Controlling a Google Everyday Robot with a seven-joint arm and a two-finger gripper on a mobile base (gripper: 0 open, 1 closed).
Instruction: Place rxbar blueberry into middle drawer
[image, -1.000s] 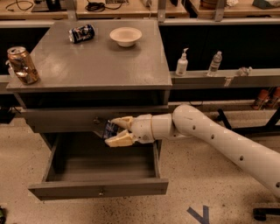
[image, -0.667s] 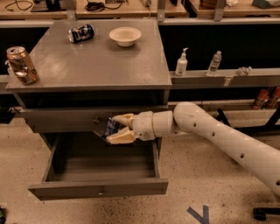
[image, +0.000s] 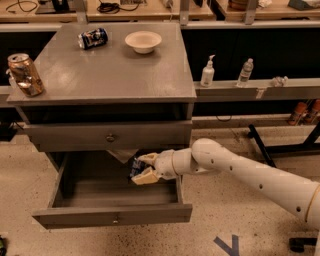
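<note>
One white arm (image: 250, 177) reaches in from the right of the grey cabinet (image: 110, 70); its gripper (image: 139, 169) hangs inside the cabinet's open middle drawer (image: 95, 195), toward the drawer's right rear and just under the closed drawer front (image: 65, 137) above; the two tan fingers (image: 146, 176) pinch the rxbar blueberry (image: 135, 164) between them, one above and one below. The bar is held clear of the drawer floor, with its dark wrapper and a bit of light label showing at the fingertips; whether it is level or tilted cannot be told. The middle drawer stands far out from the cabinet, its front carrying a small knob (image: 116, 219) at the centre. On the cabinet top a crushed blue can (image: 93, 38) lies on its side at the back, a pale bowl (image: 143, 41) sits just right of it, and a copper-coloured can (image: 25, 75) stands at the front left corner. Right of the cabinet, a pump bottle (image: 207, 72) and a clear bottle (image: 245, 72) stand on a ledge.
</note>
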